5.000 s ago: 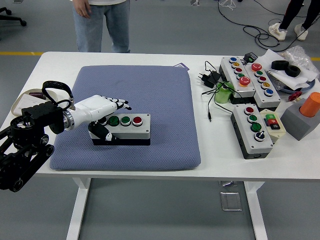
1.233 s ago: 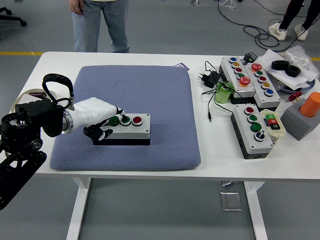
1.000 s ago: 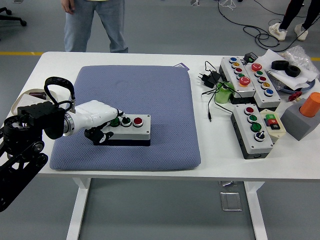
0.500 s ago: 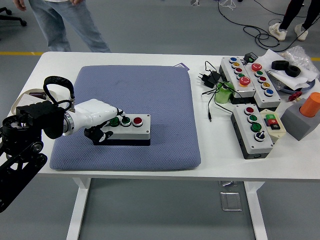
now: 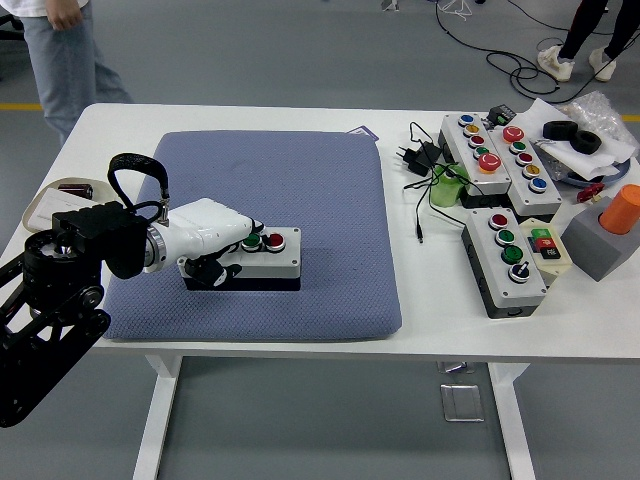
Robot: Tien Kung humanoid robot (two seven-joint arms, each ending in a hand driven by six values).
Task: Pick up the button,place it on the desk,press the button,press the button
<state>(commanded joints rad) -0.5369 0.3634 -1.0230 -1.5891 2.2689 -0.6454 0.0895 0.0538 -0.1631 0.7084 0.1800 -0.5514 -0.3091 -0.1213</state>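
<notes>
The left hand (image 5: 215, 228) is reaching in from the left over the blue-grey cushion (image 5: 300, 190); its white fingers are lying curled across the left end of the grey button box (image 5: 262, 258), covering the buttons there, with a dark thumb against the box's front left corner; whether it is gripping the box or only pressing down on it, I cannot tell. The button box is sitting flat on the cushion, toward its front left part; a green button (image 5: 253, 241) and a red button (image 5: 274, 240) are showing just right of the fingers. Off the cushion on the white table (image 5: 420, 300), several other button boxes (image 5: 505, 258) are lying to the right, beside an orange cylinder (image 5: 622, 208) on a grey block. A person in jeans (image 5: 60, 55) is standing at the far left corner.
</notes>
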